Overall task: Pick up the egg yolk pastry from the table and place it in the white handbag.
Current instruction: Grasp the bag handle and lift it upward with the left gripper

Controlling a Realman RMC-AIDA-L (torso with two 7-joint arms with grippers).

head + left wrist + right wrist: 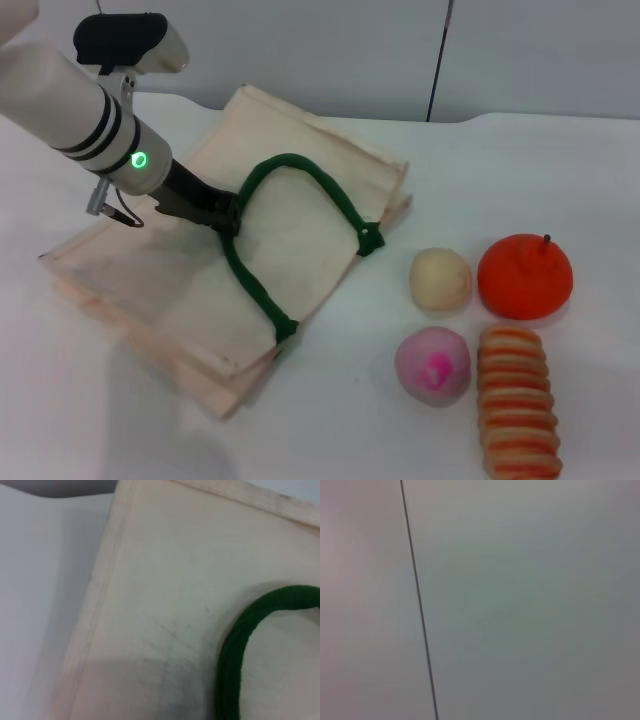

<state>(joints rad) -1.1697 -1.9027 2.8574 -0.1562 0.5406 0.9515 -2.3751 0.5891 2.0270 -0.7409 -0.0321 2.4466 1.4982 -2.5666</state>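
We observed the left gripper (222,215) over the white handbag (150,270), its dark fingers closed on the green handle (300,170) at the strap's left end; the handbag lay flat on the table (560,150); the egg yolk pastry (440,278) rested on the table right of the bag, beside the orange fruit (525,275) and behind the pink ball (432,366); we saw no right gripper in any view.

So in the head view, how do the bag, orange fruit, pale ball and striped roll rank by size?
1. White handbag
2. Striped roll
3. Orange fruit
4. Egg yolk pastry

The roll lies nearer the camera, so its lead over the fruit is unsure.
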